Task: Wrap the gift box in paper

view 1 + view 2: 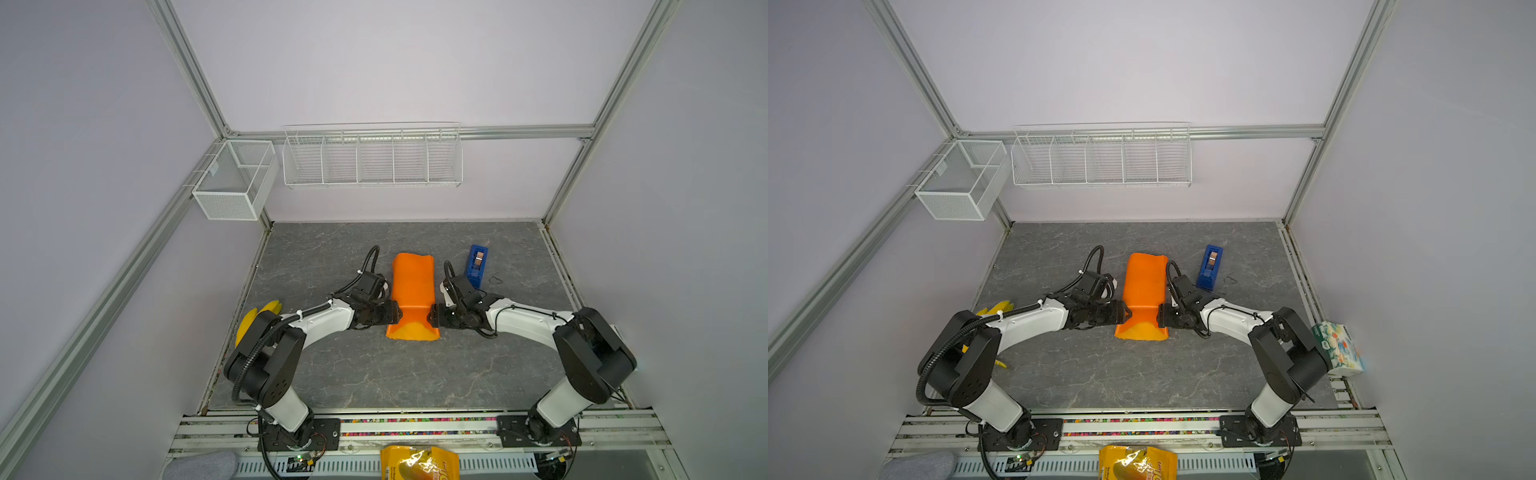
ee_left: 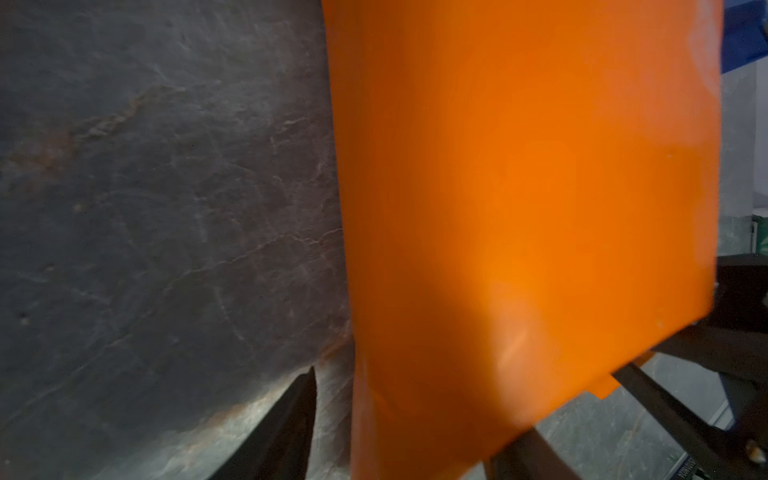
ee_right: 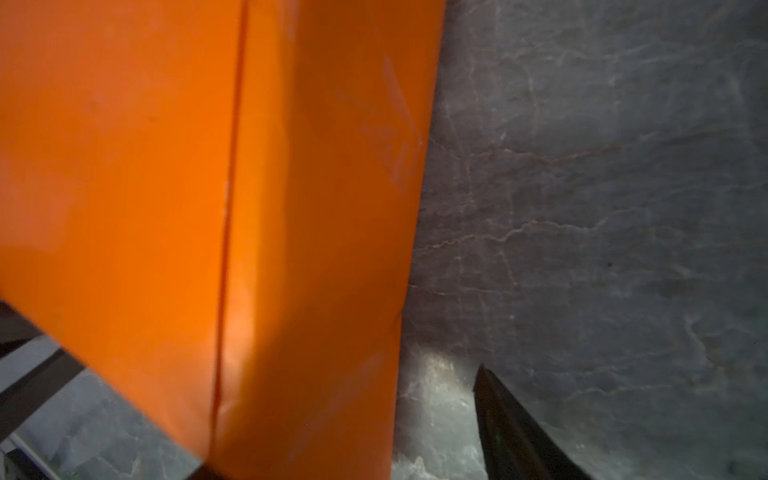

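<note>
With the paper [image 1: 413, 286] tented over the unseen gift box at the middle of the table [image 1: 374, 374], the left gripper [image 1: 399, 318] and right gripper [image 1: 430, 320], jaws apart, flank its near end and should press inward evenly and low, lest the thin sheet tear.

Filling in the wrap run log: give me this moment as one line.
wrap: plain orange paper sheet folded into tube | gift box: hidden | left claw: open, at tube's near-left edge | right claw: open, at near-right edge

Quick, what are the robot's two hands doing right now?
Left gripper: open, beside the paper, gripping nothing visible.
Right gripper: open, beside the paper too.
</note>
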